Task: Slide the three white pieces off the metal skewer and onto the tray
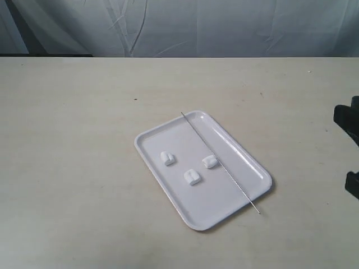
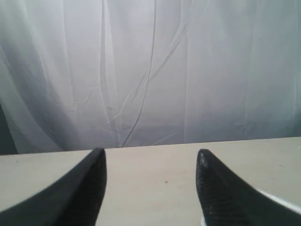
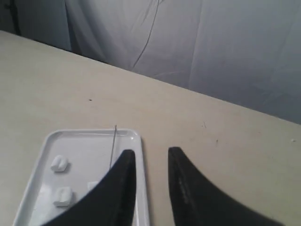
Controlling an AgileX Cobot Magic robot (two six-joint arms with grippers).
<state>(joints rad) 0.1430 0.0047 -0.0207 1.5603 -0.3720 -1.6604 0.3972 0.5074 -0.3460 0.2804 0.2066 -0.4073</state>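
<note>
tray [image 1: 216, 204] rim, skewer [image 1: 220, 163] tip beyond

Ext cam: high, tilted down at the flat beige table [image 1: 73, 168], facing the wrinkled grey-white cloth backdrop [image 1: 224, 28] along top of frame; white rectangular plastic tray [image 1: 213, 202] sits centre-right, mid-range. L wrist cam: low, near level, looks past its black left tool [image 2: 150, 151] across table to backdrop. R wrist cam: higher, tilted down past black right tool [image 3: 151, 150], tray close. All 3 share tray, table, backdrop.
</note>
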